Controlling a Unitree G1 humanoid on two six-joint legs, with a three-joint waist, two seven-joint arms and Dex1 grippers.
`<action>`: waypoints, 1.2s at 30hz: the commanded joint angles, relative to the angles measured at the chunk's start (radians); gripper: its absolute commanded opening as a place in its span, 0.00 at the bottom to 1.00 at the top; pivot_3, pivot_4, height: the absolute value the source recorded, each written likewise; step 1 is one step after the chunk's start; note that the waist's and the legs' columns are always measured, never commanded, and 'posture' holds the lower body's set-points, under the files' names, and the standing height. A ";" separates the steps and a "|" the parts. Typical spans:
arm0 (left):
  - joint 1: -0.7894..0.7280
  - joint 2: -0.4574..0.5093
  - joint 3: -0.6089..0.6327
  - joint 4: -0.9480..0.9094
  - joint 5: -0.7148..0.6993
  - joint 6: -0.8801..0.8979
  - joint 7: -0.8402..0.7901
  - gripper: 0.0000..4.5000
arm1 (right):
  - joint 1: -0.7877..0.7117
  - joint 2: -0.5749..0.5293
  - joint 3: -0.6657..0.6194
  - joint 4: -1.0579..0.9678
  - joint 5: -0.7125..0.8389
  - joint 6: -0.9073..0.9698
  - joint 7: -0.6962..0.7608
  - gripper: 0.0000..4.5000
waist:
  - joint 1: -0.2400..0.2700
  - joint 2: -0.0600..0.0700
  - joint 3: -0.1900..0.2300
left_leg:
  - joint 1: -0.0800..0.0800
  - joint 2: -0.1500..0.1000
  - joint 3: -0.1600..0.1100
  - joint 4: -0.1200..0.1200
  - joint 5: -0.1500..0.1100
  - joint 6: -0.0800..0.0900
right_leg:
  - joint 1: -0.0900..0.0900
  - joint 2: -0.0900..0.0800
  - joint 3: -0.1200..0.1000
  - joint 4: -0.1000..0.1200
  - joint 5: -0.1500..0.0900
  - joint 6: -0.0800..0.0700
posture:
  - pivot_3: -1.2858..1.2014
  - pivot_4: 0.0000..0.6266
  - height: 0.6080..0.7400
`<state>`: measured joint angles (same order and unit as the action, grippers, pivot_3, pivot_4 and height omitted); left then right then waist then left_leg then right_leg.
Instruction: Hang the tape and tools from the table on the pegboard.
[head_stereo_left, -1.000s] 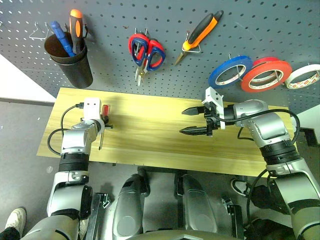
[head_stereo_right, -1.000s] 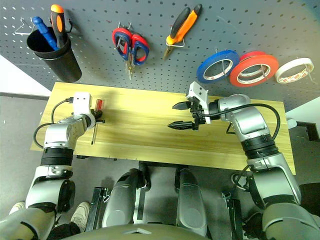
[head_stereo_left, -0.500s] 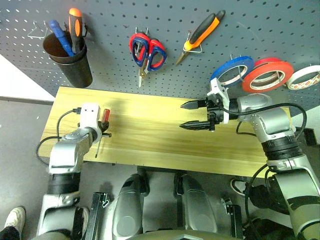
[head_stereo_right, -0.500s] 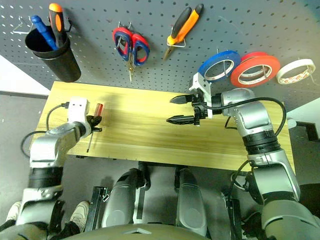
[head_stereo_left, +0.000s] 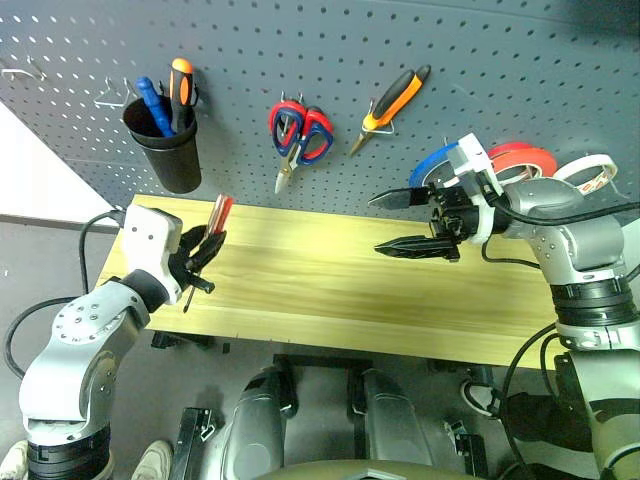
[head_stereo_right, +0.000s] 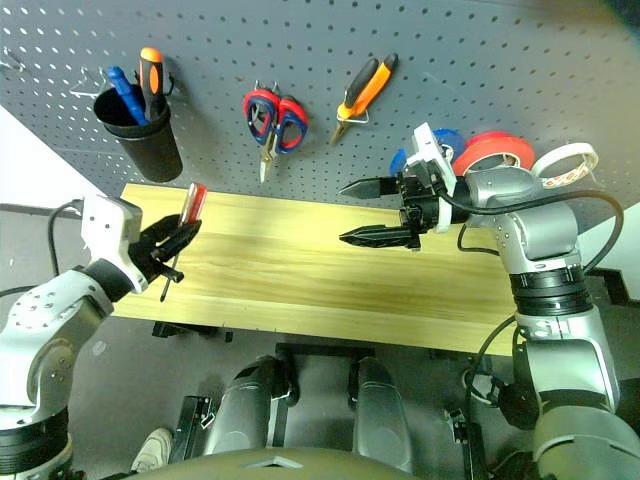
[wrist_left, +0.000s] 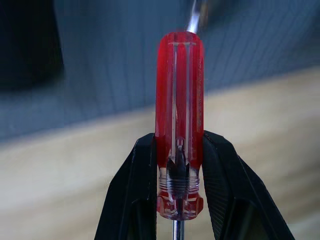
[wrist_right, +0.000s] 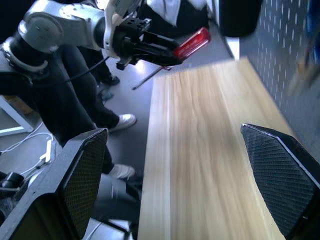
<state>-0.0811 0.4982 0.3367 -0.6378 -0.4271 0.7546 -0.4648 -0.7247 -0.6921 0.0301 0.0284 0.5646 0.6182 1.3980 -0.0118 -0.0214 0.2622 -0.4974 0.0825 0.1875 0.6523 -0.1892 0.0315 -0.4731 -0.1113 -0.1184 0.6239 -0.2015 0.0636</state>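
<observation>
Already the left gripper (head_stereo_left: 205, 250) clamps the red-handled screwdriver (head_stereo_left: 217, 214), handle tilted up toward the pegboard (head_stereo_left: 330, 60) beyond the table's (head_stereo_left: 320, 290) back-left corner (right gripper (head_stereo_left: 408, 222) gapes, empty).

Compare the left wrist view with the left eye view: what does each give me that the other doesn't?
The left wrist view alone gives the grip up close: both black fingers clamp the screwdriver low on its red handle, near the shaft end. The left eye view alone gives the red-handled scissors, the pliers, the tape rolls and the open right gripper. Both show the screwdriver above the table, held in the left gripper.
</observation>
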 joint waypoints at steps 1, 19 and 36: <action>-0.053 0.001 0.045 -0.018 -0.040 -0.090 -0.012 0.20 | -0.017 -0.016 -0.072 -0.050 0.058 0.023 -0.030 1.00 | 0.001 0.000 -0.016 | 0.000 0.000 0.000 0.000 0.000 0.000 | 0.000 0.000 0.000 0.000 0.000 0.000 | 0.53 0.14 0.92; -0.441 0.039 0.051 0.267 0.026 -0.396 0.069 0.20 | -0.177 0.075 -0.175 0.071 0.124 0.018 -0.196 1.00 | -0.003 0.004 -0.105 | 0.014 0.002 0.003 -0.002 0.001 -0.001 | 0.014 0.010 0.000 -0.003 0.000 0.000 | 0.52 0.05 0.92; -0.701 0.022 -0.032 0.760 0.152 -0.714 0.084 0.20 | -0.152 0.070 -0.182 0.063 0.109 -0.033 -0.242 1.00 | -0.009 0.003 -0.124 | 0.018 0.002 0.005 0.000 0.002 0.001 | 0.015 0.010 0.002 0.004 -0.001 0.001 | 0.50 0.06 0.92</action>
<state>-0.7530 0.5178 0.3027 0.0797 -0.3018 0.1078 -0.3842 -0.8703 -0.6092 -0.1269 0.1199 0.6709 0.6046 1.1605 -0.0213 -0.0182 0.1382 -0.4794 0.0844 0.1921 0.6525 -0.1871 0.0325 -0.4582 -0.1014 -0.1162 0.6278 -0.2020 0.0643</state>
